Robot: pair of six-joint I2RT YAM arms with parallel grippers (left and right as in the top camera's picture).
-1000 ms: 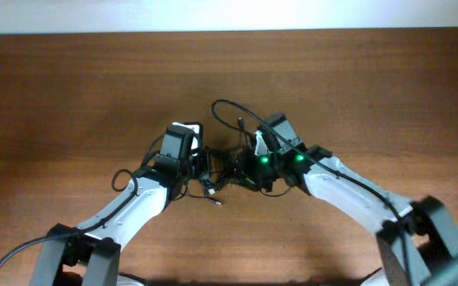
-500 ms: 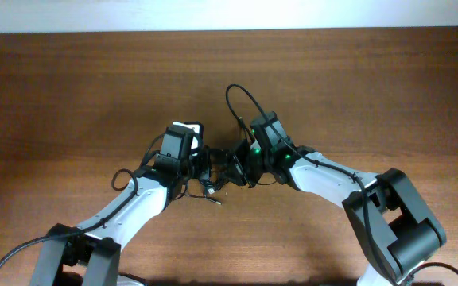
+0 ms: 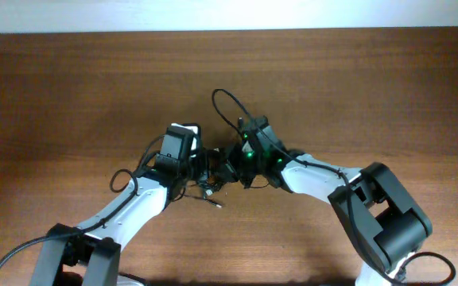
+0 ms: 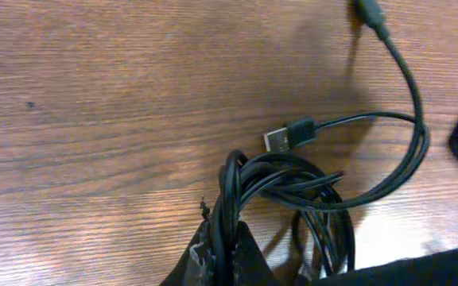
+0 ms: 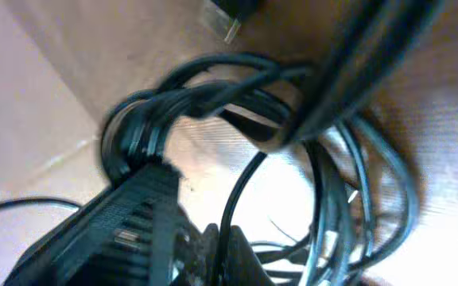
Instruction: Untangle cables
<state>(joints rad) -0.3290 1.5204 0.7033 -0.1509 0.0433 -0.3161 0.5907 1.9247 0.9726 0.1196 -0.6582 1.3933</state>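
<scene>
On the table (image 3: 70, 95), the left gripper (image 4: 223, 242) pinches the bunched cables (image 4: 253, 171).

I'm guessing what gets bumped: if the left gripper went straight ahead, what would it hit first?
Probably the bunched black cables, already right at the left gripper's tips. The USB plug lies just beyond. Depth is hard to judge.

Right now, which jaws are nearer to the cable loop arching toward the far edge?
Right. The cable loop starts just beyond the right jaws; the left jaws sit farther left.
</scene>
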